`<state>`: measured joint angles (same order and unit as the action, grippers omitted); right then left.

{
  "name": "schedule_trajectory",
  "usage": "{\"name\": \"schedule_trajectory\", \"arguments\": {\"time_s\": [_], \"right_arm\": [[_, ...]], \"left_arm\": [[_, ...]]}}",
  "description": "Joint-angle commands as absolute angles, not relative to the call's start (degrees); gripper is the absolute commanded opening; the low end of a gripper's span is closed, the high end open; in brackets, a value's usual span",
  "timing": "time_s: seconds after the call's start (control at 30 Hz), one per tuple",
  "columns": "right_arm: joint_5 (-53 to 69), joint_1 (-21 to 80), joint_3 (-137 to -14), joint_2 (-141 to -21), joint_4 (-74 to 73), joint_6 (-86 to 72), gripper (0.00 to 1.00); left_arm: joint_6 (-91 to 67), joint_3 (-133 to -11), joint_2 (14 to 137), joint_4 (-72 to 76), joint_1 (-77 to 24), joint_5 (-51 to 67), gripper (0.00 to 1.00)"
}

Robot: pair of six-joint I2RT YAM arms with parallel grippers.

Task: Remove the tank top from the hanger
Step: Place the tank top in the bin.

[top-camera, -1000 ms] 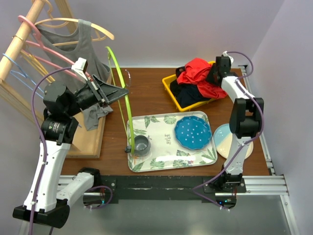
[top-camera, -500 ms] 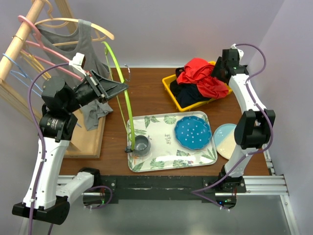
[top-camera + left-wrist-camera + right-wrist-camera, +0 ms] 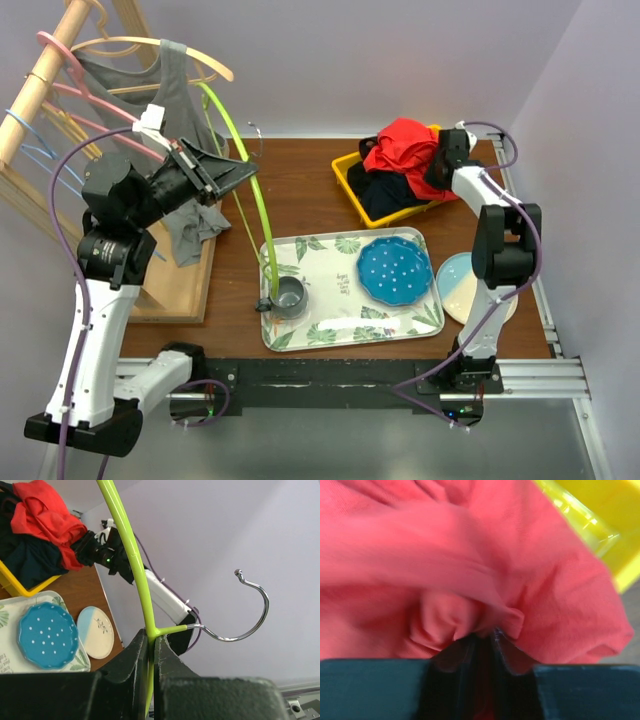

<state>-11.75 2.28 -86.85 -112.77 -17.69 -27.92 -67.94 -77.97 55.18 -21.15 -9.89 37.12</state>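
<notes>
My left gripper (image 3: pixel 250 168) is shut on a bare lime-green hanger (image 3: pixel 265 255), gripping it just below its metal hook (image 3: pixel 255 620); in the left wrist view the jaws (image 3: pixel 150 637) pinch the green stem (image 3: pixel 131 550). The hanger's low end rests by the grey cup (image 3: pixel 290 296). My right gripper (image 3: pixel 440 160) is slightly open at a red garment (image 3: pixel 400 145) lying over the yellow bin (image 3: pixel 345 175); red cloth (image 3: pixel 470 555) fills the right wrist view at the fingertips (image 3: pixel 485 640). A grey tank top (image 3: pixel 180 100) hangs on a beige hanger (image 3: pixel 205 62) on the rack.
A wooden rack (image 3: pixel 40 85) with pink and blue hangers stands at the far left. A leaf-patterned tray (image 3: pixel 340 330) holds the cup and a blue dotted plate (image 3: pixel 395 270). A blue-and-cream plate (image 3: pixel 465 285) lies at the right. Dark clothes fill the bin.
My left gripper has barely moved the green hanger. My right arm swung up and back, then came down at the bin with the red garment.
</notes>
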Motion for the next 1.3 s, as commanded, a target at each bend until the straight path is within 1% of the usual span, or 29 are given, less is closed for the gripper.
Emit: {"name": "schedule_trajectory", "arguments": {"time_s": [0.0, 0.03, 0.07, 0.13, 0.17, 0.2, 0.27, 0.47, 0.53, 0.57, 0.63, 0.67, 0.73, 0.77, 0.83, 0.87, 0.9, 1.0, 1.03, 1.1, 1.13, 1.23, 1.27], "right_arm": [[-11.8, 2.3, -87.2, -114.5, -10.2, -29.3, 0.29], [-12.0, 2.3, -87.5, -114.6, -9.6, -28.7, 0.33], [-12.0, 2.2, -87.6, -114.8, -8.9, -28.3, 0.41], [-11.3, 2.2, -89.4, -114.7, -10.2, -27.8, 0.47], [-11.4, 2.3, -89.6, -114.1, -11.0, -27.7, 0.54], [-11.3, 2.5, -89.6, -112.1, -11.2, -27.8, 0.58], [-11.4, 3.6, -89.5, -109.6, -12.8, -27.6, 0.67], [-12.8, 8.2, -91.0, -102.8, -17.1, -25.8, 0.79], [-13.0, 9.6, -90.8, -100.7, -17.7, -25.1, 0.82], [-12.7, 11.1, -90.8, -99.9, -18.3, -25.0, 0.87], [-11.2, 12.6, -90.6, -97.9, -19.0, -24.2, 0.91], [-10.5, 14.4, -90.2, -95.4, -18.5, -23.9, 0.92], [-8.4, 16.5, -89.7, -92.6, -18.7, -23.0, 0.92], [-7.0, 18.4, -90.0, -90.1, -18.6, -22.6, 0.92], [0.7, 19.5, -89.4, -87.6, -16.6, -21.6, 0.92], [4.2, 19.9, -88.9, -84.5, -13.0, -21.4, 0.92], [10.9, 20.0, -87.6, -83.3, -10.7, -21.0, 0.91], [16.7, 20.2, -89.1, -81.0, -6.8, -20.2, 0.91], [20.2, 20.3, -90.2, -81.2, -6.5, -19.9, 0.9], [22.7, 20.8, -93.1, -82.2, -6.4, -19.3, 0.9], [26.4, 21.0, -93.9, -82.9, -5.5, -19.0, 0.9], [32.1, 21.4, -99.7, -87.3, -4.2, -17.6, 0.9], [36.2, 21.5, -101.1, -88.3, -4.2, -17.0, 0.9]], "left_arm": [[-70.2, -81.6, 55.4, -17.0, -10.2, 35.5, 0.0], [-70.9, -81.5, 55.6, -16.4, -10.2, 35.5, 0.0], [-71.4, -81.5, 55.7, -15.4, -10.2, 35.1, 0.0], [-72.6, -81.6, 55.6, -14.8, -10.2, 32.2, 0.0], [-72.8, -81.6, 55.5, -13.8, -10.2, 30.7, 0.0], [-72.6, -81.7, 55.5, -13.9, -10.2, 27.6, 0.0], [-73.0, -81.7, 56.0, -12.4, -10.2, 25.7, 0.0], [-78.8, -78.5, 58.6, -4.3, -10.2, 22.5, 0.0], [-79.1, -78.8, 59.2, -3.6, -10.2, 18.2, 0.0], [-79.1, -78.9, 59.7, -2.2, -10.2, 15.1, 0.0], [-77.8, -79.8, 60.5, 2.2, -10.2, 12.3, 0.0], [-77.7, -80.8, 61.7, 0.8, -10.2, 9.3, 0.0], [-79.7, -81.2, 62.7, 2.9, -10.2, 6.9, 0.0], [-81.7, -80.9, 63.4, 3.9, -10.2, 3.3, 0.0], [-84.1, -80.0, 64.2, 6.2, -10.2, 0.5, 0.0], [-85.2, -79.9, 65.1, 7.0, -10.2, -2.3, 0.0], [-85.1, -80.2, 65.7, 7.6, -10.2, -3.9, 0.0], [-83.7, -83.0, 68.1, 9.6, -10.0, -7.9, 0.0], [-83.3, -83.9, 69.4, 9.4, -9.9, -8.7, 0.0], [-84.6, -86.1, 70.8, 9.1, -9.1, -9.1, 0.0], [-85.6, -86.6, 72.1, 9.7, -8.8, -8.6, 0.0], [-88.0, -87.4, 73.7, 11.1, -8.7, -7.6, 0.0], [-88.4, -87.5, 74.0, 11.1, -8.6, -6.9, 0.0]]}}
